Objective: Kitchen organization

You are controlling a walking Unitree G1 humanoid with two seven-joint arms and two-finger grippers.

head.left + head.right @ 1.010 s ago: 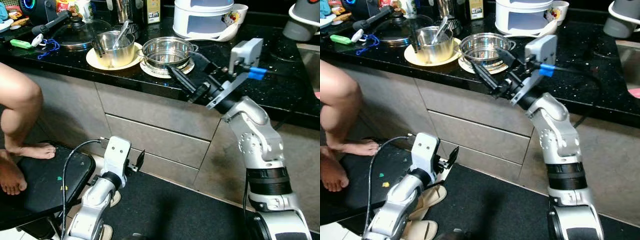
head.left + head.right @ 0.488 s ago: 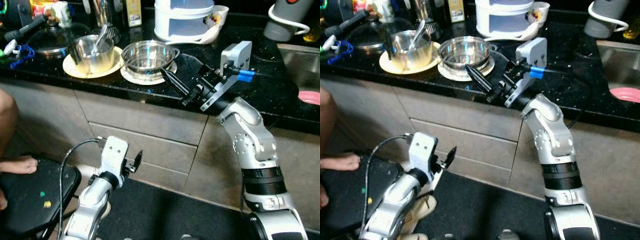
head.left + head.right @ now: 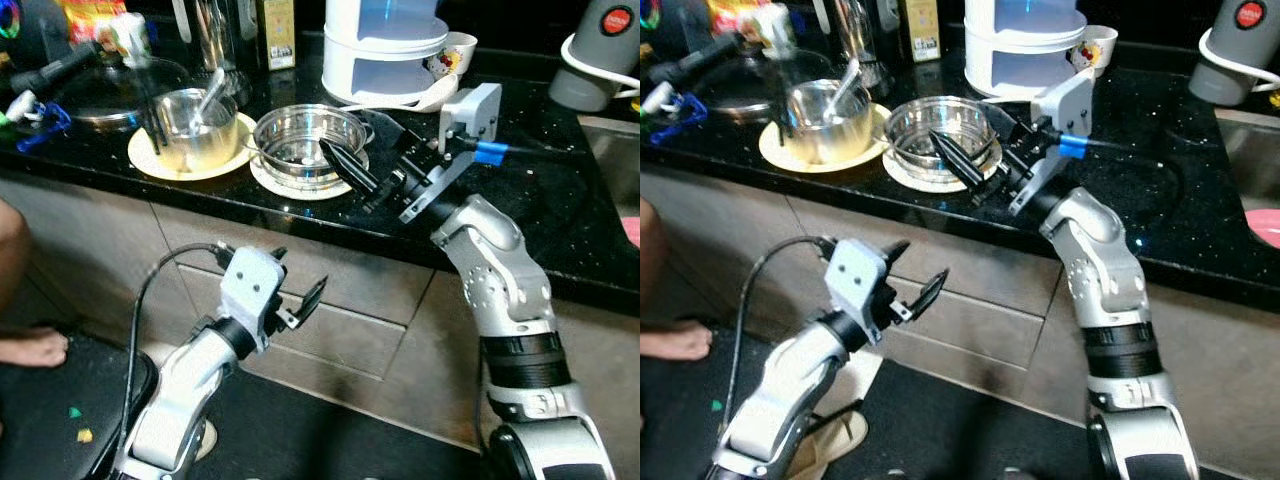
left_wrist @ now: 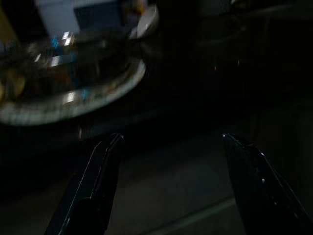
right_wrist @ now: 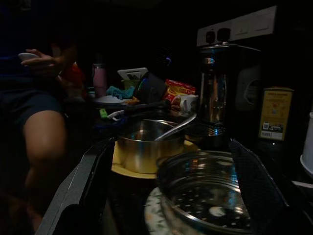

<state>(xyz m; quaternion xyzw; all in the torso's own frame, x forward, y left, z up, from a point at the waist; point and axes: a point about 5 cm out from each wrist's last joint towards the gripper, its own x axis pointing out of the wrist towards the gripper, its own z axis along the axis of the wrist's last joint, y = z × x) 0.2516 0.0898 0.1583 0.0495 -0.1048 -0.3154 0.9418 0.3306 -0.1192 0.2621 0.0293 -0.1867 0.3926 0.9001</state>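
Because the shallow stainless-steel steamer insert with the perforated bottom point(image 3: 308, 143) sits on a white plate point(image 3: 268, 176) near the front edge of the black speckled stone counter point(image 3: 560, 215), it is within easy reach, and it looks like the thing being gone for. The right gripper point(image 3: 352, 152) is held out level over that counter with its two long black fingers spread wide, one tip over the insert's near rim and the other beyond its far side, as if lining up to straddle the rim; nothing is between them yet. The right wrist view bears this out, with the perforated pan lying in the gap between the open fingers.

Just beside the insert stands a smaller steel pot holding a spoon point(image 3: 198, 124), set on a pale yellow plate point(image 3: 150, 160). Behind both is a white stacked steamer unit point(image 3: 385, 45).

Lower down, in front of the grey cabinet drawers point(image 3: 330, 325), the left gripper point(image 3: 300, 302) hangs with its fingers apart and empty, probably kept clear of the reach. A person's bare foot point(image 3: 30, 345) rests on a black stool nearby.
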